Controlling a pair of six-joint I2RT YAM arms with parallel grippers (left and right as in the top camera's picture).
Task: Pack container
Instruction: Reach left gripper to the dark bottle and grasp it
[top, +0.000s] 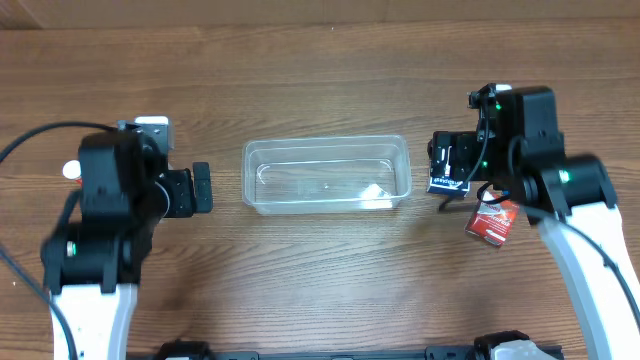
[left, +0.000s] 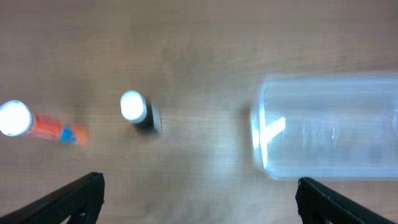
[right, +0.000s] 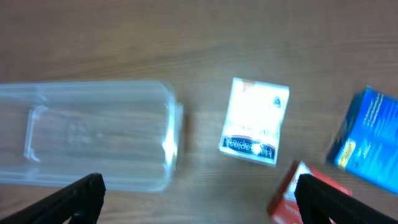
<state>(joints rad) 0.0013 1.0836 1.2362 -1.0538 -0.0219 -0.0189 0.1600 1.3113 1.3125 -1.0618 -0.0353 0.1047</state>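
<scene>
The clear plastic container (top: 326, 175) lies mid-table and looks empty; it also shows in the left wrist view (left: 329, 127) and the right wrist view (right: 87, 134). My left gripper (top: 200, 188) is open and empty, just left of the container, above bare wood (left: 199, 193). My right gripper (top: 441, 165) is open and empty, just right of the container (right: 199, 190). Near it lie a white box with a dark band (right: 255, 121), a red box (right: 298, 196) and a blue box (right: 367, 143).
A small dark bottle with a white cap (left: 140, 112) and an orange tube with a white cap (left: 43, 124) lie left of the container. The red box (top: 492, 222) sits under the right arm in the overhead view. Cables run along both table sides.
</scene>
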